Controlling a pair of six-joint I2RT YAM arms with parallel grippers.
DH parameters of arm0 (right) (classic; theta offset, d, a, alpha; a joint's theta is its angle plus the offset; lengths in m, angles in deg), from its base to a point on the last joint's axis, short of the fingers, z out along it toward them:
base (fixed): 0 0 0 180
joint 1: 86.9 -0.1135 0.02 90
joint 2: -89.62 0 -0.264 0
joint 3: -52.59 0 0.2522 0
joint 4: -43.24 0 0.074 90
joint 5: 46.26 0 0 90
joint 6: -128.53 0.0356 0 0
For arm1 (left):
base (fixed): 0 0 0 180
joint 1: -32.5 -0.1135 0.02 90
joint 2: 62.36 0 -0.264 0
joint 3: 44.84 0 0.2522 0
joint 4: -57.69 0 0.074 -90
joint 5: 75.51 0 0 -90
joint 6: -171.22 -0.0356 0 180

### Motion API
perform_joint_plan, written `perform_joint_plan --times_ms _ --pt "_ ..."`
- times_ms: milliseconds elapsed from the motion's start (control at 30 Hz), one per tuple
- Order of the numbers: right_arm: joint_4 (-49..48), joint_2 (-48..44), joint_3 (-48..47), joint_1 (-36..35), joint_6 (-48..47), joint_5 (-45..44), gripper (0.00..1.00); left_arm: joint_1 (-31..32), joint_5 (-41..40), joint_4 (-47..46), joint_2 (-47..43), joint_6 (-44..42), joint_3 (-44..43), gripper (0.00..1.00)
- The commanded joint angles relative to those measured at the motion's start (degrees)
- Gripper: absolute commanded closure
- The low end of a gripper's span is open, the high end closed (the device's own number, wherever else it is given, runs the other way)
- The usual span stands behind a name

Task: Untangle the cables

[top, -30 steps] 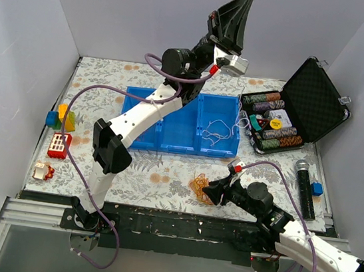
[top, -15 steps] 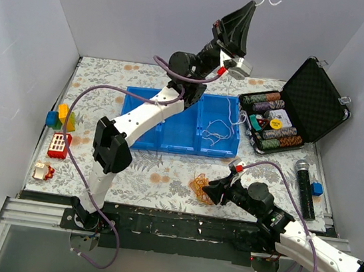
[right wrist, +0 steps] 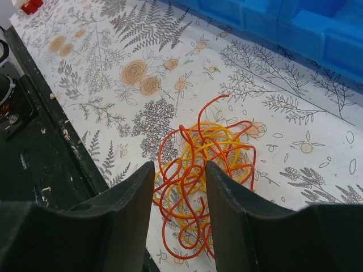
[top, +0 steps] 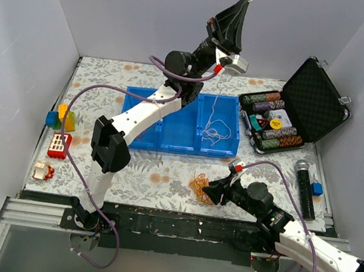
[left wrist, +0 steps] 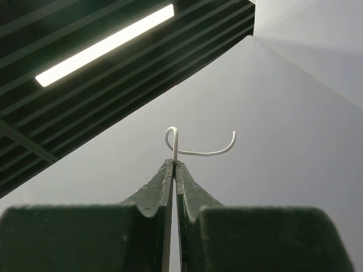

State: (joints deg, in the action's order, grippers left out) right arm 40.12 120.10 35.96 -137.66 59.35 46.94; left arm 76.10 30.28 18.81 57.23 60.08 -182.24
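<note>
At table edge point(right wrist: 85, 141), right claw point(right wrist: 178, 167) straddles tangle point(right wrist: 212, 150) (left claw point(left wrist: 174, 165) grips cable point(left wrist: 204, 152)).

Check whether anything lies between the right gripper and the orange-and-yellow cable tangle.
Nothing visible does. The right gripper, jaws open, sits right at the near edge of the cable tangle, which lies on bare floral mat. The blue bin stands beyond the tangle, out of the path.

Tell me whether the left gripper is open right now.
No, the left gripper is shut, pinching a white cable at its tip.
</note>
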Motion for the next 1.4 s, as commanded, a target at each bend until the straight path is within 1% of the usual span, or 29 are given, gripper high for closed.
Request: perform_joint_plan --times_ms 0,167,333,400,467,567,667,733,833,967,1067,1267,1300,1367 --pt "-3.24 0.28 0.76 -0.21 0.10 0.05 0.51 -0.35 -1.90 -1.23 -3.83 -0.74 2.42 1.00" --pt "-3.33 0.37 0.68 -0.21 0.19 0.05 0.51 -0.35 -2.70 -2.90 -8.75 0.84 16.12 1.00" --pt "-2.89 0.19 0.59 -0.21 0.28 -0.12 0.52 -0.35 -4.98 0.25 -14.20 3.74 31.49 1.00" --pt "-2.63 -0.07 0.59 -0.21 0.36 -0.30 0.52 -0.26 -6.99 0.87 -15.52 5.23 36.25 1.00" --pt "-2.54 -0.42 0.68 -0.21 0.28 -0.56 0.52 -0.26 -9.62 1.66 -16.49 7.25 39.33 1.00" --pt "-2.28 -0.68 0.68 -0.30 0.36 -1.00 0.52 -0.26 -14.46 7.35 -18.24 11.99 41.19 1.00" --pt "-2.28 -0.68 0.76 -0.30 0.54 -1.27 0.52 -0.26 -15.00 13.86 -21.05 15.25 44.78 1.00" --pt "-2.36 -0.51 0.85 -0.21 0.62 -1.36 0.52 0.00 -13.08 17.99 -23.43 16.92 47.94 1.00" --pt "-2.54 -0.42 0.85 -0.21 0.80 -1.62 0.52 0.96 -10.96 26.51 -25.98 18.16 50.24 1.00" --pt "-2.54 -0.16 0.59 -0.30 1.07 -1.71 0.52 2.46 -10.35 33.29 -27.30 18.07 53.23 1.00" --pt "-2.63 0.19 0.59 -0.21 0.98 -1.71 0.52 3.51 -11.92 36.55 -25.55 18.42 52.89 1.00" --pt "-2.45 0.28 0.24 -0.21 1.07 -1.71 0.52 4.92 -13.85 43.84 -17.57 20.70 45.25 1.00" --pt "-2.10 -0.07 0.24 -0.21 1.07 -1.79 0.52 4.92 -13.95 45.07 -16.16 22.45 43.58 1.00" --pt "-1.75 -0.42 0.24 -0.21 1.07 -1.97 0.52 4.57 -14.12 49.81 -12.30 23.34 39.45 1.00"
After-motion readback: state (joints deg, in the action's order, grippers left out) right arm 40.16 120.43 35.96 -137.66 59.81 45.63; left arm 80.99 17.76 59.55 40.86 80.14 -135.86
